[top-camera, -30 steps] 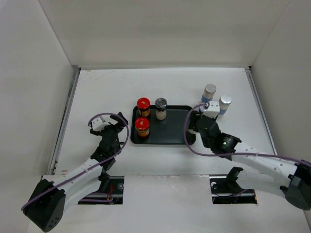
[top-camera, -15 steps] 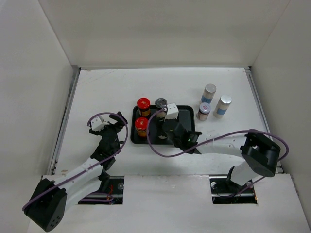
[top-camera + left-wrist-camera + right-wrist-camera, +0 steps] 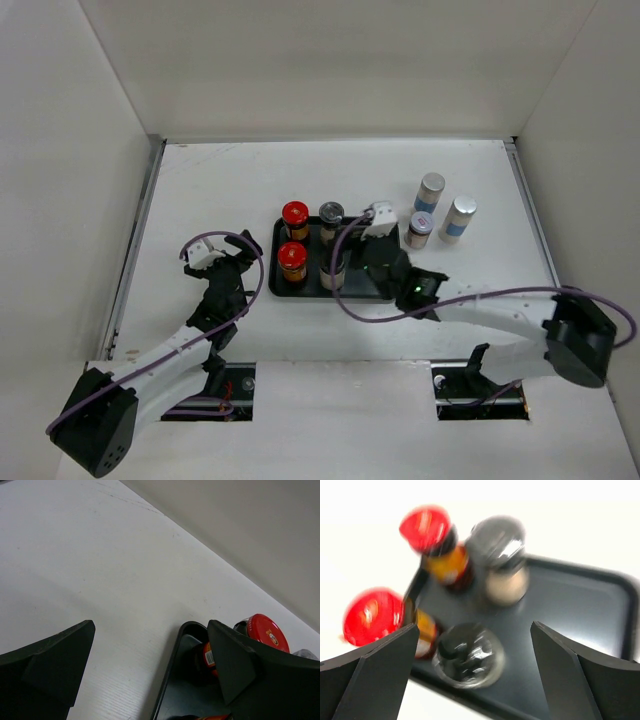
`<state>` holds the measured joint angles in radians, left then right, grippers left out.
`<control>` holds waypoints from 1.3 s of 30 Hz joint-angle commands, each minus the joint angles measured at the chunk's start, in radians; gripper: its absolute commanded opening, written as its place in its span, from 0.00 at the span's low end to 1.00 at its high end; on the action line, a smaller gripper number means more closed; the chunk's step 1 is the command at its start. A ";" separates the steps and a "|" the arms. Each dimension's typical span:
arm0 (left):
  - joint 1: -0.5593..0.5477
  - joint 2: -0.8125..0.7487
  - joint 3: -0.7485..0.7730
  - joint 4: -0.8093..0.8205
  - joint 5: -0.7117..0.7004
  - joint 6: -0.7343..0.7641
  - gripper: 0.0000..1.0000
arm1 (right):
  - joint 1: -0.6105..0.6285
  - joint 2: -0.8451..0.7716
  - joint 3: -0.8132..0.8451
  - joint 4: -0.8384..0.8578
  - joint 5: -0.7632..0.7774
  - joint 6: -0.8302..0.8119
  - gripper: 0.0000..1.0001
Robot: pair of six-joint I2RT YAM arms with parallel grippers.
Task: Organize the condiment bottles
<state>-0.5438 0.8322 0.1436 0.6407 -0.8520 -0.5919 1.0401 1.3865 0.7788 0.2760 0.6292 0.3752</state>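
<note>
Tray [image 3: 312, 238], black and flat, on the white desk [image 3: 220, 190], seen from above. It holds four upright condiment bottles in two columns. The far red-lidded jar [image 3: 295, 213] and near red-lidded jar [image 3: 292, 255] stand along the tray's left edge. The grey-lidded jar [image 3: 331, 212] and dark-lidded jar [image 3: 334, 263] stand just right of them. No jar stands in the tray's right half. Three more stand on the desk off the tray's right edge: the loose pale jar [image 3: 420, 228] just beside that edge, and the rear silver-capped bottle [image 3: 430, 188] and right silver-capped bottle [image 3: 462, 214] farther out. The right claw [image 3: 360, 240] hovers over the tray's middle. The left claw [image 3: 227, 264] sits off the tray's left edge, apart from every jar.

Left wrist view. The left claw [image 3: 151, 630] is spread wide over bare desk, with nothing between its fingers. The tray's left rim and one red lid show beside the right finger.

Right wrist view, blurred. The right claw [image 3: 474, 627] is spread wide and pinches nothing. The dark-lidded jar stands free between the fingers, seemingly touching neither.

Judged next move. The loose pale jar lies to the right of the right claw, across the tray's right edge, with its long axis vertical. The right arm is far nearer than the left. A side grasp seems called for, and the silver-capped bottles close behind the jar leave little room.
</note>
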 commanded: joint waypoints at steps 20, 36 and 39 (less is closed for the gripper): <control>-0.008 0.045 0.005 0.051 0.027 -0.025 0.99 | -0.550 0.087 0.002 -0.078 0.032 0.011 1.00; -0.005 0.018 -0.004 0.050 0.056 -0.034 0.99 | -0.487 -0.078 -0.041 0.049 0.116 -0.059 0.58; -0.002 0.013 -0.007 0.054 0.056 -0.034 0.99 | -0.411 -0.095 -0.041 0.051 0.075 -0.055 0.58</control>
<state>-0.5457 0.8597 0.1436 0.6483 -0.8036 -0.6144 0.5671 1.3468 0.7158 0.1951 0.6933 0.3359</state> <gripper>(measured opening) 0.986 0.704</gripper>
